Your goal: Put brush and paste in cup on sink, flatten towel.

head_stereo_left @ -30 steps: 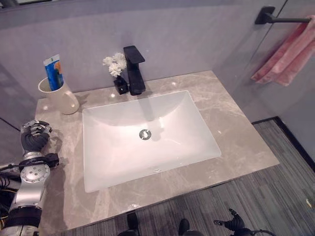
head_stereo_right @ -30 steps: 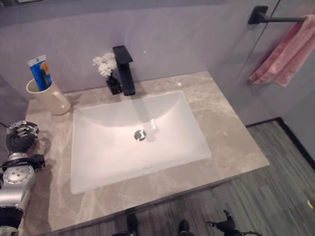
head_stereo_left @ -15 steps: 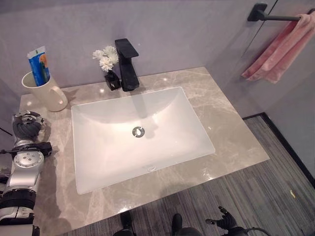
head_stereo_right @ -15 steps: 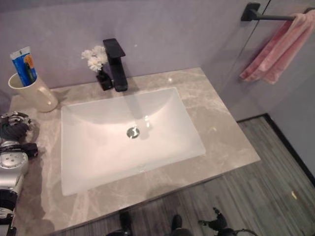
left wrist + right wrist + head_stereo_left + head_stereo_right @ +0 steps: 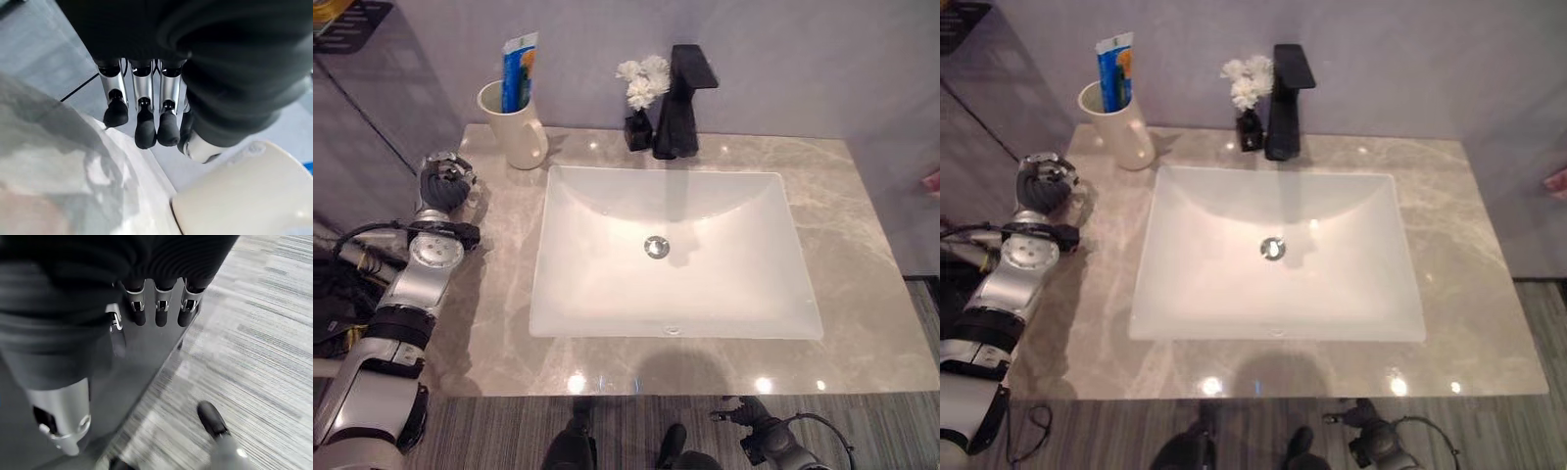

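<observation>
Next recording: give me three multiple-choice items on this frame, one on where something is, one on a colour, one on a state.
1. Where does the cup stand?
A. inside the basin
B. on the counter's back left corner
C. on the floor

2. What colour is the tap?
A. black
B. chrome
C. gold

3. What is the left robot hand doing?
A. gripping the cup
B. holding the toothpaste
C. holding nothing, beside the cup

Answers: 1 B, the cup sits on the counter left of the small vase of white flowers, behind the sink. 2 A, the tap is matt black. 3 C, the toothpaste stands in the cup, and the left wrist view shows the fingers near the cup but around nothing. The right robot hand hangs low, below the counter edge.
</observation>
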### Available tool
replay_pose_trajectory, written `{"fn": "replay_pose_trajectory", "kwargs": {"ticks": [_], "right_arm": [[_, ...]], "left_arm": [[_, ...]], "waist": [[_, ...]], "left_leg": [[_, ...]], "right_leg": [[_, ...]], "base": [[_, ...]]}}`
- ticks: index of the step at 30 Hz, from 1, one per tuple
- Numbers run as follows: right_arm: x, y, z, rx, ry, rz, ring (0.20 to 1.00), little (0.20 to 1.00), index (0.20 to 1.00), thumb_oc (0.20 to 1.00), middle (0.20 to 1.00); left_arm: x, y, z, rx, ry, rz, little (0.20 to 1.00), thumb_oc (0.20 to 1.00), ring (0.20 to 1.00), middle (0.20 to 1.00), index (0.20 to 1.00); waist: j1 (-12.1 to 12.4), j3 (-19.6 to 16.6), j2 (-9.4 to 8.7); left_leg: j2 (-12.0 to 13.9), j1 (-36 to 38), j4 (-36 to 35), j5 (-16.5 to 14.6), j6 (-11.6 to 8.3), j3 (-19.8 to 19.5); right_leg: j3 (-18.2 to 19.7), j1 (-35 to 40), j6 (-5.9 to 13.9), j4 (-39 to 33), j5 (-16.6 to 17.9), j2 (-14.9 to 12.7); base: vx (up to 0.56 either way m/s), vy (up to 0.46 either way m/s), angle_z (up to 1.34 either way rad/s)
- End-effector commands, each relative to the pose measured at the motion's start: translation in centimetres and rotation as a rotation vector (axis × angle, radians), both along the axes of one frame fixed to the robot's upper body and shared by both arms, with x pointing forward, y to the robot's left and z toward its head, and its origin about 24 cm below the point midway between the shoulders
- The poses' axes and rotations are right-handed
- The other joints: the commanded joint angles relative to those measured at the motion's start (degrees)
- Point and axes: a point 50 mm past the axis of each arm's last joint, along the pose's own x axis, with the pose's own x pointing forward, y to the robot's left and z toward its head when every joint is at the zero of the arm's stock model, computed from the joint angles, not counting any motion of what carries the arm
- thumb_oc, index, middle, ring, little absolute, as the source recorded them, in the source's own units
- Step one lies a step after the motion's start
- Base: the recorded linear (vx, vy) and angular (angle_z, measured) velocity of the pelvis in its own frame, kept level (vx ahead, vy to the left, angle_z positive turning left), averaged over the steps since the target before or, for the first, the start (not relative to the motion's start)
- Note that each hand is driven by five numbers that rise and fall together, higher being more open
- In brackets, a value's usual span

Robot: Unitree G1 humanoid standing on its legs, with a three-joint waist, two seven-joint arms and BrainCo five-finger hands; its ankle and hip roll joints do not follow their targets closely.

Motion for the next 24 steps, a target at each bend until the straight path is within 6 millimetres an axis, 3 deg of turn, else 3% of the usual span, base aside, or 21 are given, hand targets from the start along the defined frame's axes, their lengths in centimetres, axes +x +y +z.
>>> {"fn": "replay_pose_trajectory", "kwargs": {"ticks": [1,3,5,9,10,11,13,14,24], "right_arm": [[8.1,4.6,4.8,0.124,-0.297,0.131,1.0,1.0,1.0,1.0,1.0],[8.7,6.2,5.7,0.157,-0.328,0.221,1.0,1.0,1.0,1.0,1.0],[8.9,6.6,6.0,0.167,-0.342,0.242,1.0,1.0,1.0,1.0,1.0],[9.6,6.9,6.6,0.187,-0.353,0.265,1.0,1.0,1.0,1.0,1.0],[9.6,6.7,6.8,0.179,-0.369,0.266,1.0,1.0,1.0,1.0,1.0],[9.2,6.3,6.5,0.171,-0.358,0.259,1.0,1.0,1.0,1.0,1.0],[8.4,5.4,5.7,0.153,-0.318,0.226,1.0,1.0,1.0,1.0,1.0],[8.0,4.7,5.1,0.14,-0.295,0.194,1.0,1.0,1.0,1.0,1.0],[7.2,3.2,4.6,0.118,-0.264,0.148,1.0,1.0,1.0,1.0,1.0]], "left_arm": [[0.5,-1.0,2.6,-0.03,-0.133,-0.025,0.2,0.2,0.2,0.2,0.2],[0.1,-0.7,2.1,-0.035,-0.132,-0.023,0.2,0.2,0.2,0.2,0.2],[-0.7,-0.1,1.0,-0.06,-0.127,0.0,0.2,0.2,0.2,0.2,0.2],[-1.3,0.6,0.9,-0.077,-0.149,0.003,0.2,0.2,0.2,0.2,0.2],[-1.5,-0.1,1.1,-0.039,-0.17,-0.018,0.2,0.2,0.2,0.2,0.2],[-1.8,0.1,1.1,-0.022,-0.161,-0.024,0.2,0.2,0.2,0.2,0.2],[-1.6,-0.2,0.5,-0.048,-0.137,-0.038,0.2,0.2,0.2,0.2,0.2],[-1.5,-0.3,0.4,-0.051,-0.135,-0.038,0.2,0.2,0.2,0.2,0.2],[-1.1,0.4,0.0,-0.072,-0.093,-0.01,0.2,0.2,0.2,0.2,0.2]], "waist": [[1.8,0.5,0.44],[-0.3,1.5,1.7],[-1.1,1.8,1.77],[-3.0,2.0,-0.41],[-3.7,1.7,-1.38],[-3.5,1.4,-1.87],[-3.5,0.3,-3.26],[-3.4,-0.4,-3.73],[-3.2,-2.7,-3.94]], "left_leg": [[-2.6,9.9,0.2,-7.4,4.36,1.4],[-1.4,12.4,0.2,-8.0,5.21,1.9],[-1.1,14.4,0.2,-8.9,4.9,2.8],[-0.2,14.1,0.2,-9.9,1.89,2.5],[0.5,14.0,0.2,-10.5,1.19,2.2],[1.2,14.1,0.2,-10.3,1.05,1.6],[1.1,13.6,0.2,-9.9,0.58,0.4],[1.1,13.3,0.2,-10.0,0.4,0.1],[2.7,12.6,0.2,-9.9,-1.07,-0.6]], "right_leg": [[9.9,-7.8,4.6,24.4,11.3,-5.3],[15.1,-12.5,4.04,34.0,10.9,-2.8],[17.0,-15.3,3.59,33.1,9.9,-2.5],[20.2,-14.0,2.8,9.6,10.1,-3.8],[21.8,-13.8,3.11,5.8,10.0,-2.9],[22.7,-14.1,4.17,7.6,12.2,-3.2],[21.6,-11.0,2.99,3.4,9.9,-1.5],[20.3,-9.9,3.12,2.1,10.5,-0.9],[17.1,-5.9,3.17,-4.9,11.1,0.6]], "base": [[0.12,0.346,-0.17],[0.08,0.235,-0.26],[0.08,0.087,-0.24],[0.09,-0.175,-0.16],[0.09,-0.261,0.11],[0.09,-0.217,0.23],[0.1,-0.188,0.39],[0.1,-0.196,0.64],[0.07,-0.079,0.15]]}}
